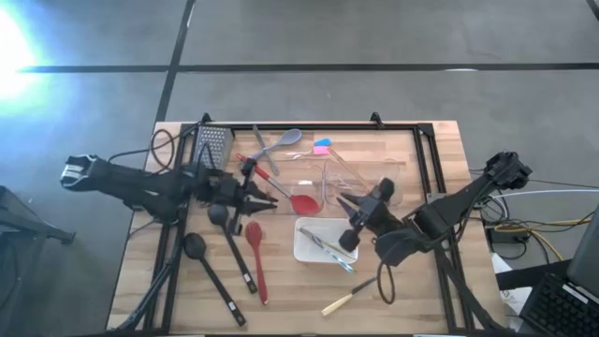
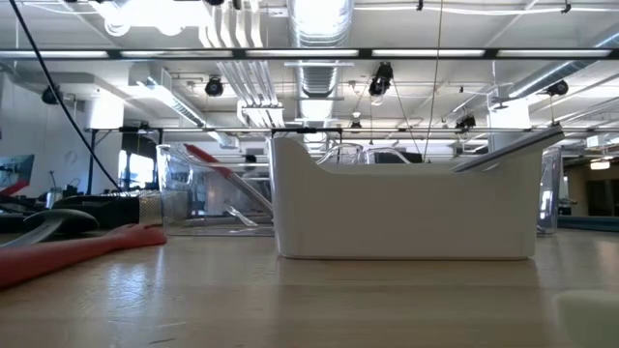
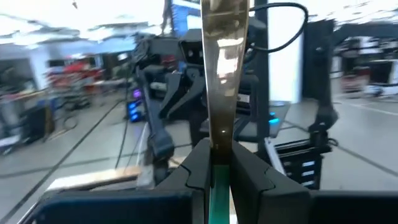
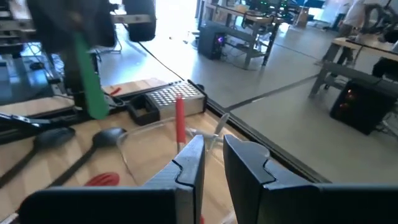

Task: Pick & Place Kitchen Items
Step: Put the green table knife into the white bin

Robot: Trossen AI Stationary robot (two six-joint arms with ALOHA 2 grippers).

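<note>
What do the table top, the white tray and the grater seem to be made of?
Table top: wood, probably butcher block, shown by pale joined strips with grain; matte finish.
White tray: likely plastic or glazed ceramic; smooth, opaque, with a slight sheen; I cannot tell which.
Grater: probably metal, since it is grey, shiny and covered with small holes.

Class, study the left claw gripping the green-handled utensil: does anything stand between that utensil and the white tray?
Nothing visible lies on the bare wood between the left claw, shut on the green-handled utensil, and the white tray. The clear bin with a red spoon sits just beside that route, so its near corner may need clearance.
</note>
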